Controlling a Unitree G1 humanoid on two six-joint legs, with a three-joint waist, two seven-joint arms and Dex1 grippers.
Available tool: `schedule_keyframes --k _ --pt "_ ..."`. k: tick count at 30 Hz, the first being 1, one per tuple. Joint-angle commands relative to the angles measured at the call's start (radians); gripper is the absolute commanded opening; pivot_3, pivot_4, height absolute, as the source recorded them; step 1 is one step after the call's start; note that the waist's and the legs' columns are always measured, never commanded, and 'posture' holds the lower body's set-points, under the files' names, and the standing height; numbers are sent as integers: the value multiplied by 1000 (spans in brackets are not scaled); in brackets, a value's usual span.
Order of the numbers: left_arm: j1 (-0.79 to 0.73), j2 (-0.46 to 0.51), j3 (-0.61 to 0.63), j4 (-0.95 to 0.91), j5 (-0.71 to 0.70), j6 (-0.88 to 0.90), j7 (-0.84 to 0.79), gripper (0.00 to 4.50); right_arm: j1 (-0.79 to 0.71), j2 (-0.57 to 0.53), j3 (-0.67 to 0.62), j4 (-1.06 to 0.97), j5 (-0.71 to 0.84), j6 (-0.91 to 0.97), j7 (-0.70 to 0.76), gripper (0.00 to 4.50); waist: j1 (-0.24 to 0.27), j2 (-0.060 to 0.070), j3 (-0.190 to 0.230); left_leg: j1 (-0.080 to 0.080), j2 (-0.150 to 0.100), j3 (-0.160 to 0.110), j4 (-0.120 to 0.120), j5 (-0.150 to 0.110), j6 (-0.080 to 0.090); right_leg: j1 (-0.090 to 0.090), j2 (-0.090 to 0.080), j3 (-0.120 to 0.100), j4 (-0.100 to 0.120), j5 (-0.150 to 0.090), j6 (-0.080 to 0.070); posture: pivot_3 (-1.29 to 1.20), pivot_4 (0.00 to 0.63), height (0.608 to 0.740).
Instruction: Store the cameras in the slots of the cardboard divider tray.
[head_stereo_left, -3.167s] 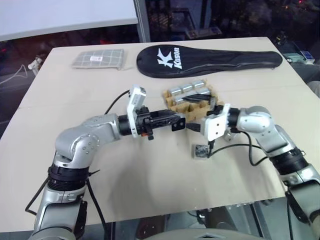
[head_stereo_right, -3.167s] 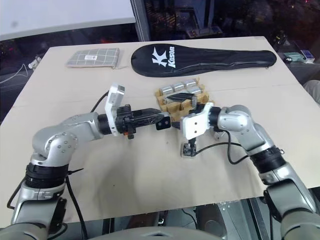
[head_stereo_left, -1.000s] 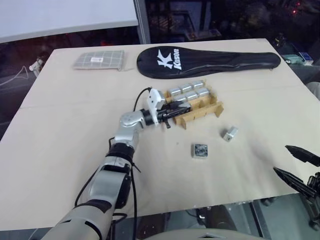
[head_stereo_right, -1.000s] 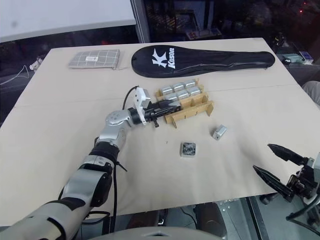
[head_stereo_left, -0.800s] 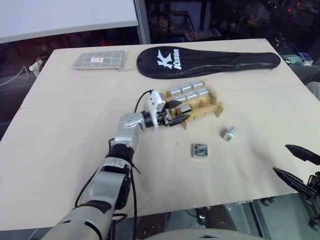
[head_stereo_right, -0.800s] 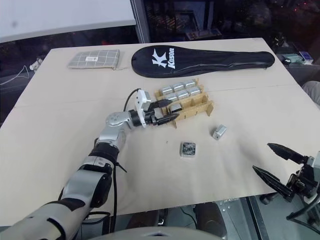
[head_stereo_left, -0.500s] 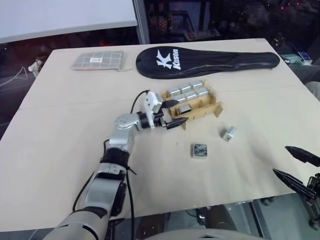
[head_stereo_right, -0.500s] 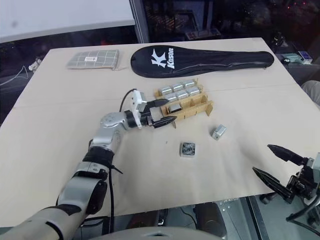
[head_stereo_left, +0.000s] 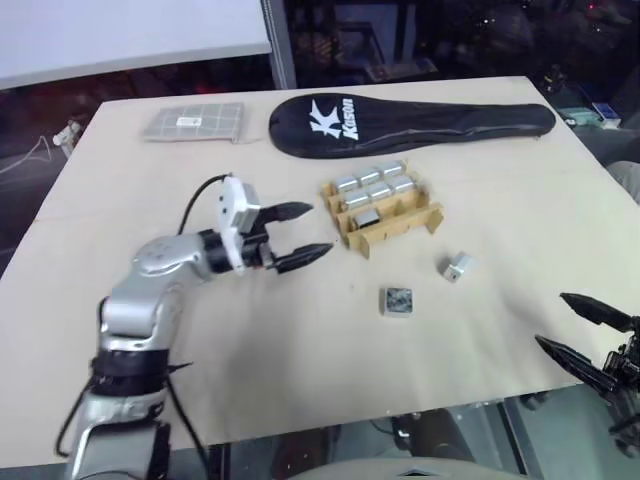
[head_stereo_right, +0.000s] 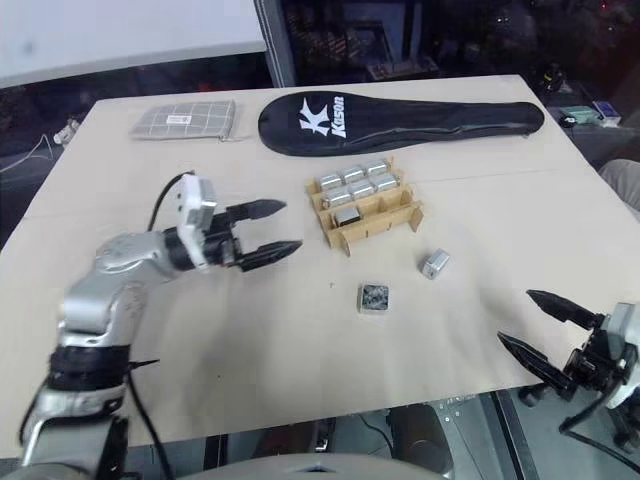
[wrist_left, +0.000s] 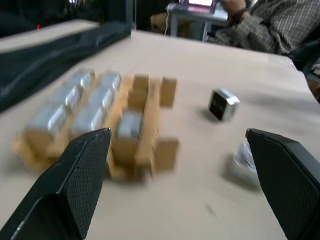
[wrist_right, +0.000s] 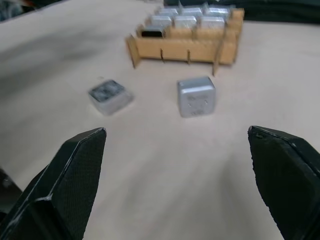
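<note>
The cardboard divider tray (head_stereo_left: 432, 214) sits mid-table with several silver cameras (head_stereo_left: 375, 184) in its slots; one more (head_stereo_left: 367, 215) sits in a nearer row. Two cameras lie loose on the table: a cube (head_stereo_left: 458, 266) right of the tray and a flat one with a dark face (head_stereo_left: 398, 301) nearer me. My left gripper (head_stereo_left: 318, 230) hovers open and empty, a hand's width left of the tray. Its wrist view shows the tray (wrist_left: 167, 91) and both loose cameras (wrist_left: 223, 104). My right gripper (head_stereo_left: 553, 320) is open and empty just inside the table's near right edge, with the cube (wrist_right: 196, 96) ahead of it.
A black racket cover (head_stereo_left: 410, 120) lies across the far side of the table behind the tray. A grey checked pouch (head_stereo_left: 195, 120) rests at the far left. A person in a checked shirt (wrist_left: 260, 25) sits beyond the table.
My left gripper opened at the tray, left a camera in a near-row slot, and drew back to the left. The right arm drew back from the tray to the near right edge.
</note>
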Motion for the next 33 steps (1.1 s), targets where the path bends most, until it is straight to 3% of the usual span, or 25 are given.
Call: schedule_keyframes --k 1,3,7,14,17,21,27,30,33 --pt "79 91 116 -146 -112 77 -22 4459 -58 -22 32 -6 -54 56 -114 4500 1 0 0 0 0 0 0 0 0 0 0 0 0 -2 -3 0 150 740" --pt "151 142 153 -192 -127 63 -69 4459 -88 -25 73 -4 -111 82 -181 4500 4 0 0 0 0 0 0 0 0 0 0 0 0 -2 -3 0 150 740" --pt "286 224 241 -237 -200 72 -183 4459 -154 31 129 -42 -72 154 -275 4500 5 0 0 -1 0 3 -1 0 0 -1 0 -1 -1 -2 -4 0 150 740" --pt "332 240 308 -286 -262 91 -150 4459 -292 -13 299 -36 -209 210 -346 4500 1 0 0 -1 0 3 0 0 0 -1 0 -1 -1 -2 -4 0 150 740" --pt "335 248 326 -302 -290 107 -134 4459 -395 -114 413 13 -300 254 -300 4500 -2 0 0 -1 0 5 0 0 0 -2 0 -1 0 -2 -3 0 150 740" --pt "343 247 335 -321 -311 116 -106 4459 -543 -115 442 83 -256 308 -267 4500 -2 0 0 -2 0 5 -1 0 0 -2 1 -1 -1 -2 -4 0 150 740" --pt "385 246 366 -365 -340 129 -66 4459 -628 -165 539 165 -321 262 -146 4500 3 0 0 -2 -1 4 -1 0 0 -2 0 -2 -1 -2 -4 0 150 740" --pt "394 250 373 -370 -345 127 -54 4459 -686 -299 593 205 -376 211 19 4500 1 1 1 -3 -1 4 0 0 0 -3 0 -1 -1 -2 -4 0 150 740" --pt "399 248 375 -374 -347 124 -46 4459 -768 -363 641 258 -421 163 109 4500 -2 1 1 -1 -1 6 0 0 0 -2 0 -1 -1 -2 -4 0 150 740"
